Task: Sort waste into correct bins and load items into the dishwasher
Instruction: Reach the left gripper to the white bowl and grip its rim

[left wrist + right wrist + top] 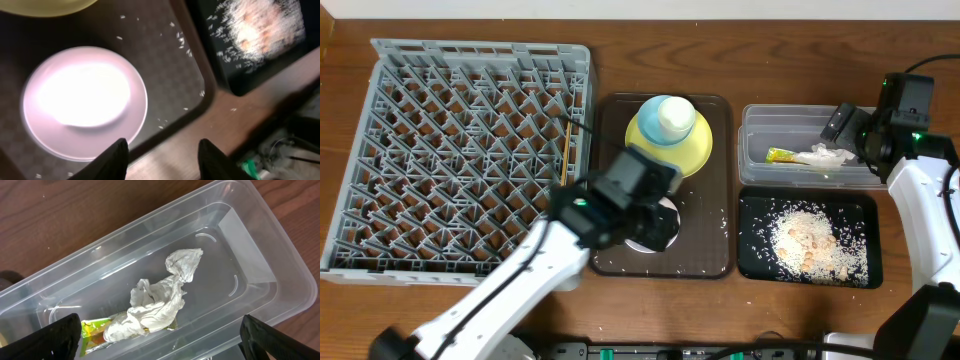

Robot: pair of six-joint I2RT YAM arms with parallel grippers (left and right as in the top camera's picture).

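Left arm [520, 270] reaches in from 7 o'clock. The left gripper [162, 157] hangs over the 6 o'clock end of the brown serving tray [705, 240], fingers partly apart with nothing between them.

Grey dish rack [450, 150] fills the 9 o'clock side of the table. The serving tray sits centre. The black tray [750, 215] is at 4 o'clock and the clear tub [755, 130] at 2 o'clock, just beside each other.

The right gripper [170, 337] hovers above the tub, fingers wide apart, holding nothing.

The yellow plate [700, 150] lies at the serving tray's 12 o'clock end, with the blue cup [672, 117] on it. The white bowl [85, 100] sits on the serving tray, below the left fingertips; contact can't be told.

Crumpled tissue [160, 300] lies in the tub, partly over the yellow-green wrapper [92, 330]. Chopsticks [566, 150] lie along the rack's 3 o'clock edge. Rice crumbs [810, 240] are piled in the black tray, and a few are scattered on the serving tray.
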